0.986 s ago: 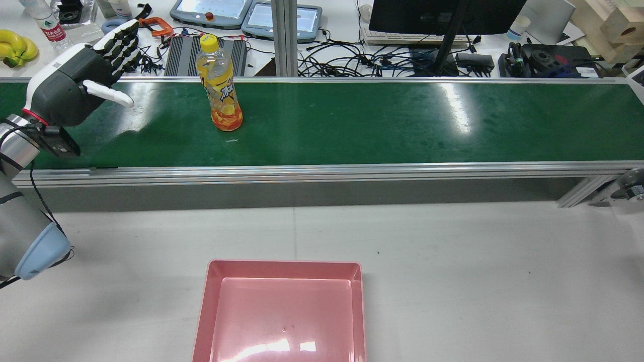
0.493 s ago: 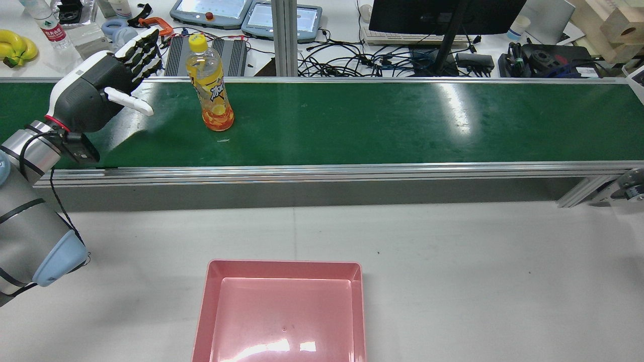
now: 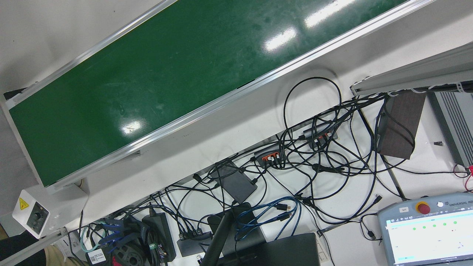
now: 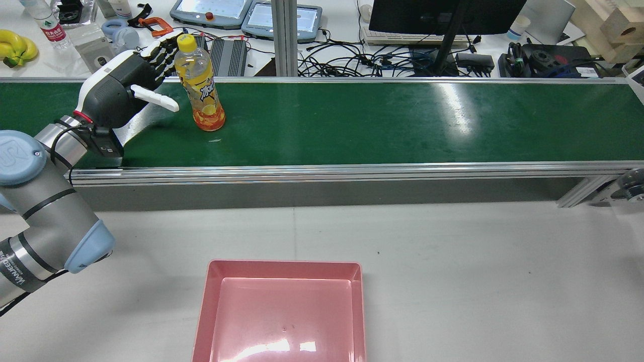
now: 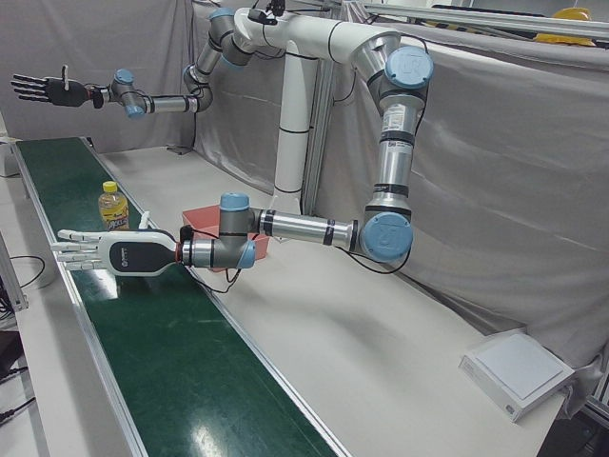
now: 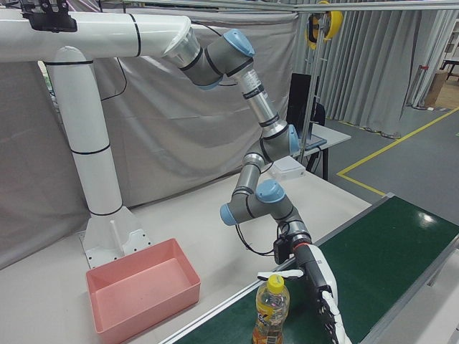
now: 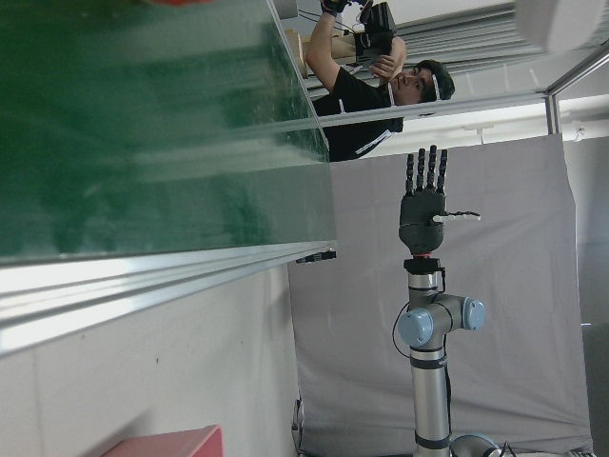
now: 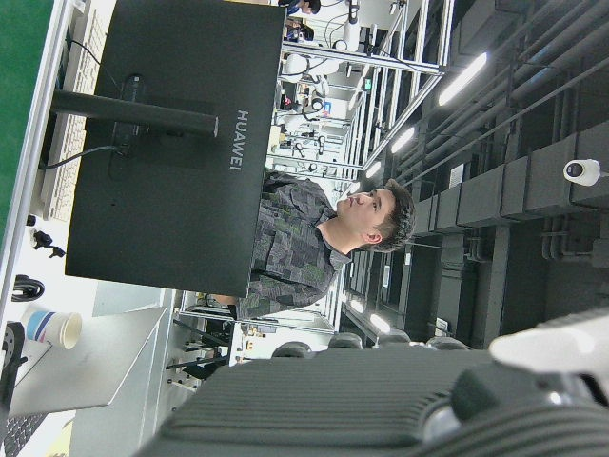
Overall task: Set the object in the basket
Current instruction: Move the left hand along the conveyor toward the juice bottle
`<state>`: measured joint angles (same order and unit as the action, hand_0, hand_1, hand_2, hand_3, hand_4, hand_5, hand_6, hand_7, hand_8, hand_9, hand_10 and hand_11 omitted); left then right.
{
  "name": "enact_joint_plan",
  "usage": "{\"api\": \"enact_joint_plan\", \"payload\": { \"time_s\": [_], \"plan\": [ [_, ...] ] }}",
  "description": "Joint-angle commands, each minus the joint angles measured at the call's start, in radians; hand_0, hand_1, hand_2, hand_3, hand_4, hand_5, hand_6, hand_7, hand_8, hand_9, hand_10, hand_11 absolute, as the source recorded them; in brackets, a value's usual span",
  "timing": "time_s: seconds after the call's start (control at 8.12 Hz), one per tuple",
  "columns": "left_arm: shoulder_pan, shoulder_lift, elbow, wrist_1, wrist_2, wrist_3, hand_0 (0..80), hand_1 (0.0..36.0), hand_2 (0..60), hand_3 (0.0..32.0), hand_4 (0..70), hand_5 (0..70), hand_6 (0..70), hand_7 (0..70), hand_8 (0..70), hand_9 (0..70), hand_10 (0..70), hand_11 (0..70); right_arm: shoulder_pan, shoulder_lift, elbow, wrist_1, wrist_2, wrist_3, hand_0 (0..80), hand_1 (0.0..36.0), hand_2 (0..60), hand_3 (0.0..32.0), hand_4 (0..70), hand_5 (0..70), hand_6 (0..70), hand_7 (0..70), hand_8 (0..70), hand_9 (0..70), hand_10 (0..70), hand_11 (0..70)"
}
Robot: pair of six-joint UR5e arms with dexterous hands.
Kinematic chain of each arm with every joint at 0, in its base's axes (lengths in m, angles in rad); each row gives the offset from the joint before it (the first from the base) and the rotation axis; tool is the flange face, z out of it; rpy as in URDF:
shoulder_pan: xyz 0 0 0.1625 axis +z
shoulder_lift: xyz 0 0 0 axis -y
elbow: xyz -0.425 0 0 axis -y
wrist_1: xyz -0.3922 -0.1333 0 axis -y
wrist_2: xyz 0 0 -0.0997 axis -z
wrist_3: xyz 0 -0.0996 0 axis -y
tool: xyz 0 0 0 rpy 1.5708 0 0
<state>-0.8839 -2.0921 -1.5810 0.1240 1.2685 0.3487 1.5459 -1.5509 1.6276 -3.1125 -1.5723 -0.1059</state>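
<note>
Nearest the rear camera, the pink basket (image 4: 282, 311) sits empty on the grey table, well short of the green belt (image 4: 382, 120), so nothing has been placed yet. Beyond the basket, on the belt, the bottle (image 4: 198, 83) of orange drink stands upright, well apart from the basket and on its far left. The left hand (image 4: 132, 85) hovers just beside the bottle, fingers spread and holding nothing; whether any finger touches it cannot be told. The right hand (image 5: 43, 89) is raised far off past the belt's other end, also spread and empty. Judging from this, the grasp, the lift, the carry back to the basket and the release all remain.
</note>
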Motion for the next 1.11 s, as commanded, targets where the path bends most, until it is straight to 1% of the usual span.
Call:
{"api": "enact_joint_plan", "payload": {
  "time_s": [0.0, 0.62, 0.99],
  "plan": [
    [-0.001, -0.014, 0.004, 0.002, 0.0, -0.001, 62.6, 10.9, 0.0, 0.0, 0.4, 16.6, 0.0, 0.0, 0.0, 0.0, 1.8, 4.9, 0.0, 0.0, 0.0, 0.0, 0.0, 0.0, 0.0, 0.0, 0.0, 0.0, 0.0, 0.0, 0.0, 0.0, 0.0, 0.0, 0.0, 0.0],
    [0.002, -0.013, -0.002, 0.0, 0.0, 0.004, 62.3, 10.6, 0.0, 0.0, 0.0, 14.2, 0.0, 0.0, 0.0, 0.0, 2.7, 6.2, 0.0, 0.0, 0.0, 0.0, 0.0, 0.0, 0.0, 0.0, 0.0, 0.0, 0.0, 0.0, 0.0, 0.0, 0.0, 0.0, 0.0, 0.0],
    [0.003, -0.014, -0.004, 0.002, 0.0, 0.004, 62.4, 10.6, 0.0, 0.0, 0.3, 15.9, 0.0, 0.0, 0.0, 0.0, 3.3, 7.1, 0.0, 0.0, 0.0, 0.0, 0.0, 0.0, 0.0, 0.0, 0.0, 0.0, 0.0, 0.0, 0.0, 0.0, 0.0, 0.0, 0.0, 0.0]
  ]
}}
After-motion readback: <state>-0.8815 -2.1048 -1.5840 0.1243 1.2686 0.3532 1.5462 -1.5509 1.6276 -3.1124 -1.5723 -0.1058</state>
